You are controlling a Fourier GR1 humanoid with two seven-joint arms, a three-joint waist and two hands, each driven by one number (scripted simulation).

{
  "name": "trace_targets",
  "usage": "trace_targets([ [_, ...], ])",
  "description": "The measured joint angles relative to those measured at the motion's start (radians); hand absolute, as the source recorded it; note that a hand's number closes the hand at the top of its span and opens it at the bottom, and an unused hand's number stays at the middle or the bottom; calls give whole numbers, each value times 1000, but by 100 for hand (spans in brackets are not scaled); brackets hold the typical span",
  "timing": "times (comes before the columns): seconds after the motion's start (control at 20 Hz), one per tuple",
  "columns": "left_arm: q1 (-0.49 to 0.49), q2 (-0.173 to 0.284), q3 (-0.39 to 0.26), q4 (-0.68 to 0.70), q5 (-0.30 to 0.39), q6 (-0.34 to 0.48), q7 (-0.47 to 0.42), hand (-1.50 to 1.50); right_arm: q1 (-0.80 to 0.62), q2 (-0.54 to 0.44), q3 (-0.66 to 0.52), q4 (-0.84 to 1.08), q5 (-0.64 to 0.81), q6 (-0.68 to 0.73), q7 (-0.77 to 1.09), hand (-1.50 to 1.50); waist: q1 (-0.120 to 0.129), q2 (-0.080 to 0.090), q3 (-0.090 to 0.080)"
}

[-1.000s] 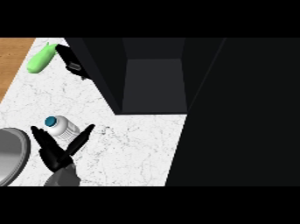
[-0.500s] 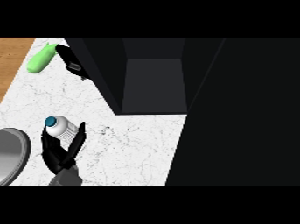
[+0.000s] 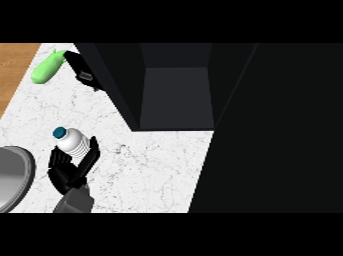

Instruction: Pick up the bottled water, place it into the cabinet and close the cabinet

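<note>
Here is what you have on the counter, white and marbled.

Bottle: white body, blue cap, near the counter's left side, tilted with the cap up-left. It is held.

Hand: black, on a grey forearm rising from the lower edge. Its fingers curl round the bottle's lower part. You cannot tell from this view alone whether it is the left or the right; it shows at the left of the view. You see no other hand.

Cabinet: dark, open, its inside grey, up and to the right of the bottle, well apart from it.

Green object: long, at the counter's far left corner.

Black item: just beside the green object.

Grey round rim: at the lower left edge, near the hand.
</note>
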Motion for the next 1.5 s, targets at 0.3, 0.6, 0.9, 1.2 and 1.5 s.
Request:
trace_targets([
  [0.3, -11, 12, -56, -7, -33, -85, 20, 150, 3, -15, -10, 7, -8, 0, -27, -150, -1, 0, 0],
  [0.6, 23, 45, -273, -20, -161, -354, 121, 150, -25, -13, -11, 19, -18, -3, -34, -150, -6, -4, 0],
  [0.9, 99, 82, -375, -158, -216, -461, 189, 150, -36, -7, -2, 14, -12, -20, -6, -150, 7, -4, 0],
  [1.2, 171, 88, -423, -389, -196, -463, 360, 150, -15, -26, 15, 7, -4, -29, -5, -150, 9, -4, 1],
  [1.5, 193, 55, -467, -568, -215, -384, 481, 150, -17, -28, 8, 4, -1, -31, -4, -150, 7, -2, 1],
])
